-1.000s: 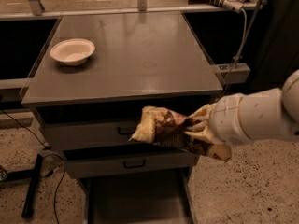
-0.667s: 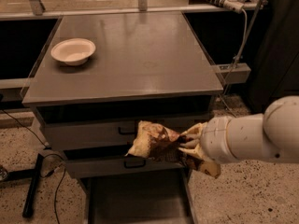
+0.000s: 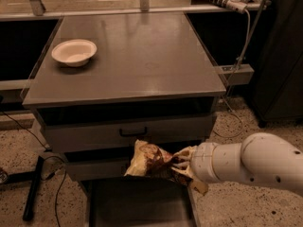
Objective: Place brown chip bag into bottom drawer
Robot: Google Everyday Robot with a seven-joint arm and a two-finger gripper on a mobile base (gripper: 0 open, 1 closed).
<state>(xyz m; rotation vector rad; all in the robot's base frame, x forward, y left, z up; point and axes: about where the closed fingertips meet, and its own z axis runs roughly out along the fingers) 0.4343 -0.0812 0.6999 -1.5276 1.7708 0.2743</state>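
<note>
Big grey cabinet in front of me, its tabletop point(image 3: 142, 56) broad and flat. Below, the bottom drawer point(image 3: 137, 205) is pulled out, its floor dark and open to view. In from the right reaches the fat white arm point(image 3: 255, 162), low, level with the middle drawer front. And there's the brown chip bag point(image 3: 149, 159), crumpled, hanging in the air just above the bottom drawer's back edge. The pincer point(image 3: 182, 163) is pinching the bag's right end. The white bowl point(image 3: 74, 52) sits far left on the tabletop.
</note>
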